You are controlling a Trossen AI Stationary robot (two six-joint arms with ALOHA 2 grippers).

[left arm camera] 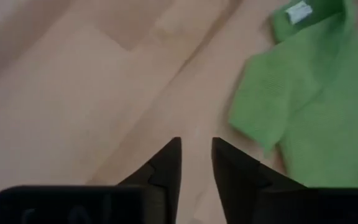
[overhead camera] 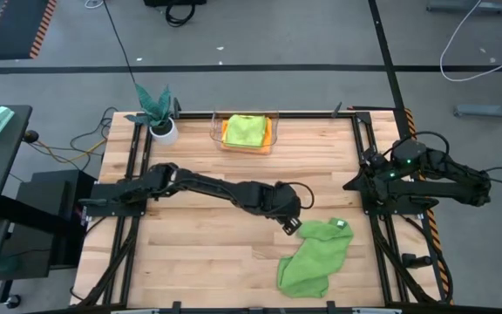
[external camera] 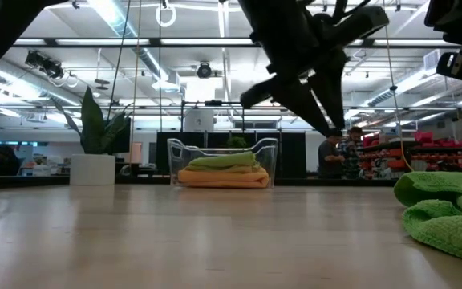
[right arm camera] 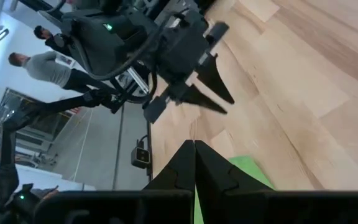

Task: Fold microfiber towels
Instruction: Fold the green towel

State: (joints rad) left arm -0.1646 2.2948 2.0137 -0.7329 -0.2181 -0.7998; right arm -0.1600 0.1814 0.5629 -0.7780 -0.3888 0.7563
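— Where is the big green towel (overhead camera: 315, 256)?

— Crumpled on the wooden table (overhead camera: 199, 253), near edge, right of centre, its white tag (overhead camera: 340, 224) at the far corner.

— And the left gripper (overhead camera: 291, 225)?

— Raised just left of that towel, jaws a little apart with bare table showing between them, gripping nothing.

— The right gripper (right arm camera: 194, 157)?

— Pulled back by the table's right edge, jaws closed together and empty.

— Anything else around?

— A clear bin (overhead camera: 247, 131) at the far edge holds the lime green towel (overhead camera: 244, 129) stacked on an orange towel (external camera: 223, 178). Left of it stands a potted plant (overhead camera: 159, 112). Nothing lies between the left gripper and the towel.
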